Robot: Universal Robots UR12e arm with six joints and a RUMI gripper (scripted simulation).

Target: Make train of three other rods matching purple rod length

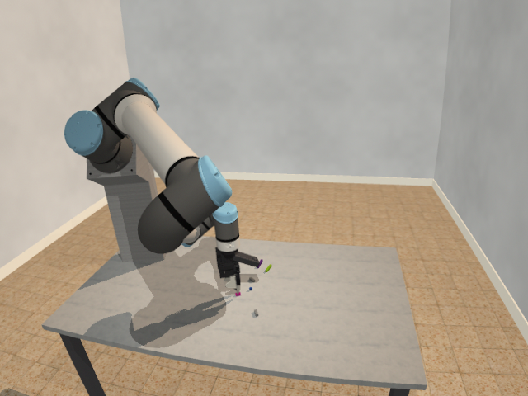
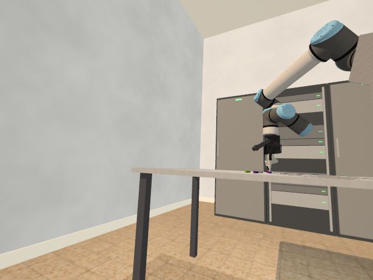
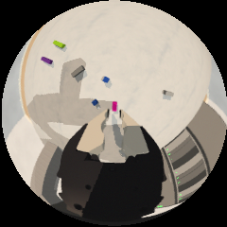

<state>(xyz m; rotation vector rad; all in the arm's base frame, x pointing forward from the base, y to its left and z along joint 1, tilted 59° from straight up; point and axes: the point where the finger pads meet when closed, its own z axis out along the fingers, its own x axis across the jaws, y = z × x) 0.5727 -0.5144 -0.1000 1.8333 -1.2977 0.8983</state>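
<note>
My gripper (image 1: 237,290) (image 2: 267,169) (image 3: 114,110) is slightly open, its fingertips low over the table at one end of the magenta rod (image 3: 114,106). No grip on the rod shows. One blue rod (image 1: 250,289) (image 3: 106,79) lies beyond the magenta rod in the wrist view; another blue rod (image 3: 95,102) lies left of it. One grey rod (image 1: 252,280) (image 3: 78,71) lies in shadow; another grey rod (image 1: 256,313) (image 3: 167,94) lies apart at the right in the wrist view. The purple rod (image 1: 260,263) (image 2: 255,172) (image 3: 46,61) and lime rod (image 1: 268,267) (image 2: 247,171) (image 3: 59,44) lie farther off, apart.
The rods lie on the grey table (image 1: 341,323) (image 2: 180,171). The arm's shadow falls across its left part in the top view. A dark bar juts from the gripper body towards the purple rod in that view. Cabinets (image 2: 239,156) stand behind the table in the exterior view.
</note>
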